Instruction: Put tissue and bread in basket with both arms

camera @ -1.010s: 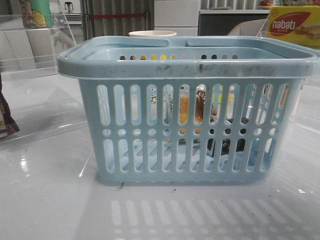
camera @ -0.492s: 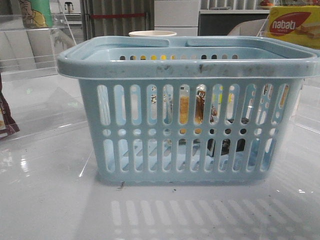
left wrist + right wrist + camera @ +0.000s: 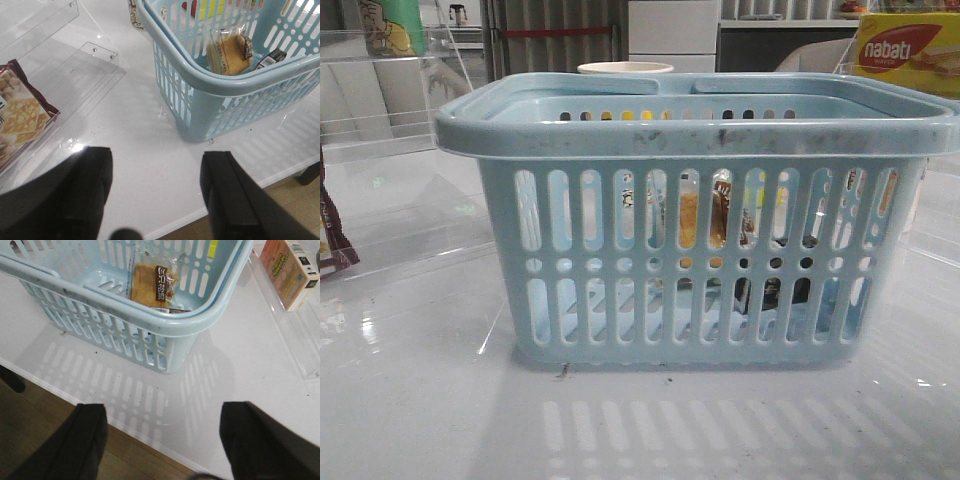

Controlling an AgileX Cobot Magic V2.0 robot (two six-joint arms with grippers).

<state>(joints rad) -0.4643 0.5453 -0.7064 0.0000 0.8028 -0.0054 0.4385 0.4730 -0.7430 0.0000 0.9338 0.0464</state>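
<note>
The light-blue basket stands in the middle of the white table. The bread, yellow-brown in a clear bag, lies inside it; it also shows in the right wrist view and through the slots in the front view. The dark tissue pack lies inside the basket beside the bread, seen dimly through the slots. My left gripper is open and empty over the table near its front edge, short of the basket. My right gripper is open and empty over the table edge, short of the basket.
A dark brown snack bag lies on a clear acrylic tray to the left. A yellow-and-red nabati box stands at the back right. A white cup is behind the basket.
</note>
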